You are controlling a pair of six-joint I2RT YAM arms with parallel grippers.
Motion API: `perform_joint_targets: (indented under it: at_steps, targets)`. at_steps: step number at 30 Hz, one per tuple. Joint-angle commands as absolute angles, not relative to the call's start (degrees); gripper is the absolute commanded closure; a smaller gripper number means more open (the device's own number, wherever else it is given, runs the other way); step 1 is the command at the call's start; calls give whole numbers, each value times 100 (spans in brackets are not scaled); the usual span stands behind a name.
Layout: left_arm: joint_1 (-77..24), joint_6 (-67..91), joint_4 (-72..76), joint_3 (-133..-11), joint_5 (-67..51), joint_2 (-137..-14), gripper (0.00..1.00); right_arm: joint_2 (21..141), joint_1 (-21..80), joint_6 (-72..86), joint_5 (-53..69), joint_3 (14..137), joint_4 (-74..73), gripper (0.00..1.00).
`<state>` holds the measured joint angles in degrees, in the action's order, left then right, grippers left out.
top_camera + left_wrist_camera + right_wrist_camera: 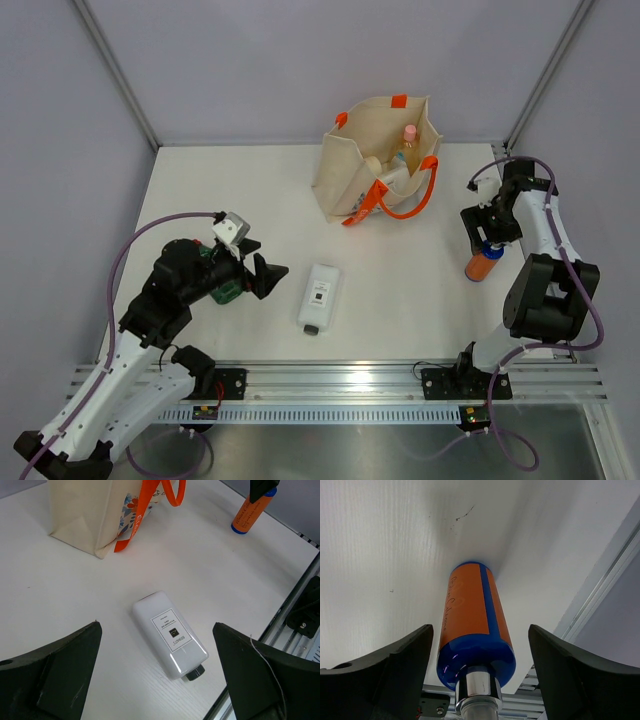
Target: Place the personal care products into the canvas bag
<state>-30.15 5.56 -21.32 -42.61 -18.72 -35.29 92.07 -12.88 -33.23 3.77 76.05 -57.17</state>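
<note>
The canvas bag (375, 150) stands open at the back centre with several bottles inside, among them a tan pink-capped bottle (408, 135). A white bottle (319, 297) lies flat on the table; in the left wrist view (169, 634) it lies between my open jaws, below them. My left gripper (262, 270) is open, left of it. A flat green bottle (226, 291) lies partly hidden under the left arm. The orange blue-capped bottle (483, 263) stands upright at the right. My right gripper (490, 232) is open above it, jaws apart on either side of its top (476, 665).
The table's front rail (340, 380) runs along the near edge. The right wall frame (545, 75) stands close to the right arm. The bag's orange handles (400, 205) hang over its front side.
</note>
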Motion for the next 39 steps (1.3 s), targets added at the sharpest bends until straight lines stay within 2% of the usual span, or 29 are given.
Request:
perform_joint_targets:
  at_steps: [1,8,10,15,20,21,23,32,39]
  targets:
    - [-3006,466,-2057,-4236,-2021,-3454,1,9325,-1248,-3384,202,7673,-5933,18]
    - [-3006,475,-2039,-4227,-2030,-3480,1,9246,-1248,-3296,176,7638,-6055,23]
    - [-3006,475,-2039,-4219,-2030,-3489,1,9220,-1248,-3322,184,7603,-6021,27]
    - [-3006,466,-2048,-4219,-2013,-3489,1,9229,-1248,-3252,597,7681,-6126,65]
    - [-3006,457,-2039,-4210,-2004,-3498,1,8834,-1248,-3191,1202,8023,-6389,85]
    - [-3006,457,-2048,-4219,-2013,-3507,1,8650,-1257,-3156,1291,8103,-6442,92]
    - [-3006,457,-2030,-4210,-2021,-3524,1,8508,-1248,-3085,1580,8392,-6573,100]
    - [-3006,448,-1978,-4175,-2100,-3507,1,8402,-1090,-2488,3321,10219,-7066,100]
    - [-3006,483,-1819,-4105,-2311,-3568,1,9411,-370,-1881,3875,12232,-6829,100]
